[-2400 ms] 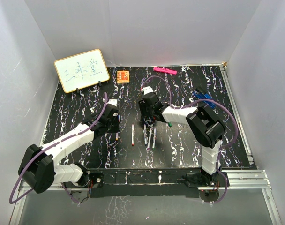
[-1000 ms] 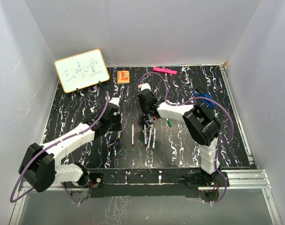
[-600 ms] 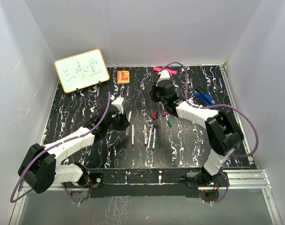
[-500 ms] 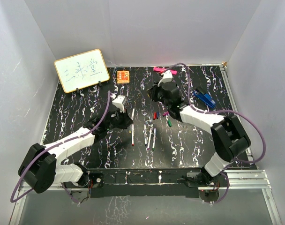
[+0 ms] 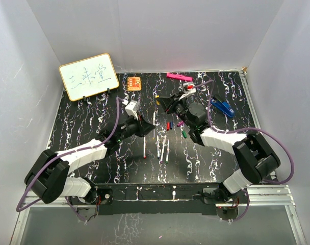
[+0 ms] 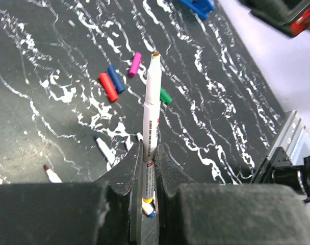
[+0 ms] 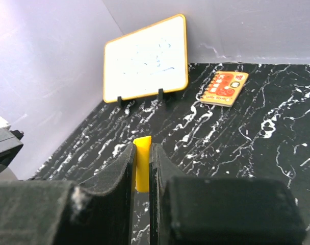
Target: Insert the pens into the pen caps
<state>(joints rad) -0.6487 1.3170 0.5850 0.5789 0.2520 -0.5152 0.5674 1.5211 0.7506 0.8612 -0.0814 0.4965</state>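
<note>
My left gripper (image 5: pixel 145 124) is shut on a white pen (image 6: pixel 151 102) with a yellow end and holds it above the table, tip pointing towards the right arm; the pen also shows in the top view (image 5: pixel 154 118). My right gripper (image 5: pixel 164 103) is shut on the yellow cap (image 7: pixel 142 162), held in the air a short way from the pen's tip. The red cap (image 6: pixel 108 87), blue cap (image 6: pixel 115 78), purple cap (image 6: pixel 135 64) and green cap (image 6: pixel 165 96) lie loose on the table. Several other white pens (image 5: pixel 162 149) lie side by side near the middle, one (image 5: pixel 145 147) apart to the left.
A whiteboard (image 5: pixel 88 76) stands at the back left. An orange block (image 5: pixel 134 82) and a pink marker (image 5: pixel 179 76) lie at the back edge. A blue clip (image 5: pixel 222 106) lies at the right. White walls close in three sides.
The left gripper has lifted the yellow-ended pen off the table and moved right. The right arm rose from the pens with the yellow cap, then turned to face the left gripper.
</note>
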